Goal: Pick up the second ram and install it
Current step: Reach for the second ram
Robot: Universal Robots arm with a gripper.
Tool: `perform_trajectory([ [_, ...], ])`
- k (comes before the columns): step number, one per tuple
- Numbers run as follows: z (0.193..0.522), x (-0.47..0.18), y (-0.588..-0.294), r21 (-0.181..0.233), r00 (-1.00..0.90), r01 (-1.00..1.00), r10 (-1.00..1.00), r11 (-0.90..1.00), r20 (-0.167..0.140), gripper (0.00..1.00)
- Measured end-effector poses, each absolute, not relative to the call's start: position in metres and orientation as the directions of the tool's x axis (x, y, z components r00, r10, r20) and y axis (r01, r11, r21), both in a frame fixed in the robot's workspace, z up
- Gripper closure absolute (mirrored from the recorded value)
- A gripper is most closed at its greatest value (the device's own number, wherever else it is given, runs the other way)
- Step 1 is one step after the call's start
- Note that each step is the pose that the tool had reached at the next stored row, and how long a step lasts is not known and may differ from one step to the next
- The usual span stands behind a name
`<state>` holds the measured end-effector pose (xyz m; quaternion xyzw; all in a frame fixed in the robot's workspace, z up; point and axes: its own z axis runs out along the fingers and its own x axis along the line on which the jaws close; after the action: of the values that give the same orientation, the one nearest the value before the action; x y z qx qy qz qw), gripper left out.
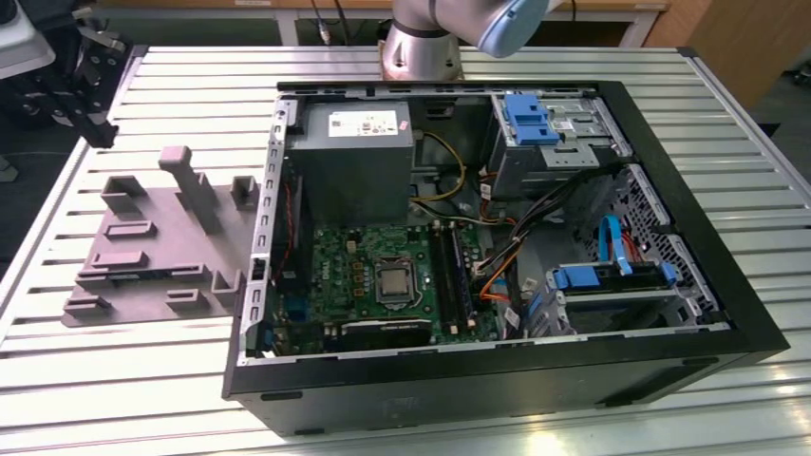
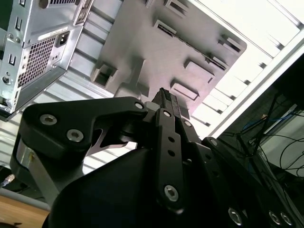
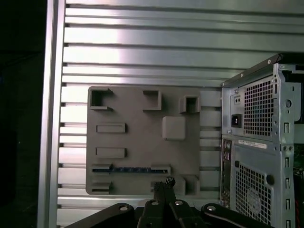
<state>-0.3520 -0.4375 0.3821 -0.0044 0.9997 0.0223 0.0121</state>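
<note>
Clearly apart from the second ram (image 3: 130,169), the gripper (image 3: 167,183) hangs in the air with its jaws pressed together and nothing between them. In the first wrist view the ram stands on its edge in the grey tray (image 3: 137,118), seated in a slot between two raised blocks. In the exterior view the gripper is at the upper left of the frame. The tray rests on the slatted table (image 1: 127,380) at middle left, just beside the open computer case (image 1: 507,380).

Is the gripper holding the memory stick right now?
No; in the first wrist view the second ram stands in the grey tray, not in the gripper.
</note>
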Motion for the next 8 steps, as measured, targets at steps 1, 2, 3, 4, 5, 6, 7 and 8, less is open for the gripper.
perform_trajectory([
  [1,0.3816,-0.3526,-0.4376,0.044,-1.0,-0.009,-0.008,0.999,-0.024,0.89],
  [2,0.381,-0.3533,-0.4376,0.044,-1.0,-0.009,-0.008,0.999,-0.024,0.89],
  [3,0.3804,-0.354,-0.4377,0.044,-1.0,-0.009,-0.008,0.999,-0.024,0.89],
  [4,0.3798,-0.3546,-0.4378,0.044,-1.0,-0.009,-0.008,0.999,-0.024,0.89],
  [5,0.3791,-0.3553,-0.4378,0.044,-1.0,-0.01,-0.008,0.999,-0.024,0.89],
  [6,0.3785,-0.356,-0.4379,0.044,-1.0,-0.01,-0.008,0.999,-0.024,0.89],
  [7,0.378,-0.3566,-0.4379,0.044,-1.0,-0.01,-0.008,0.999,-0.024,0.89],
  [8,0.3774,-0.3572,-0.438,0.044,-1.0,-0.01,-0.009,0.999,-0.024,0.89],
])
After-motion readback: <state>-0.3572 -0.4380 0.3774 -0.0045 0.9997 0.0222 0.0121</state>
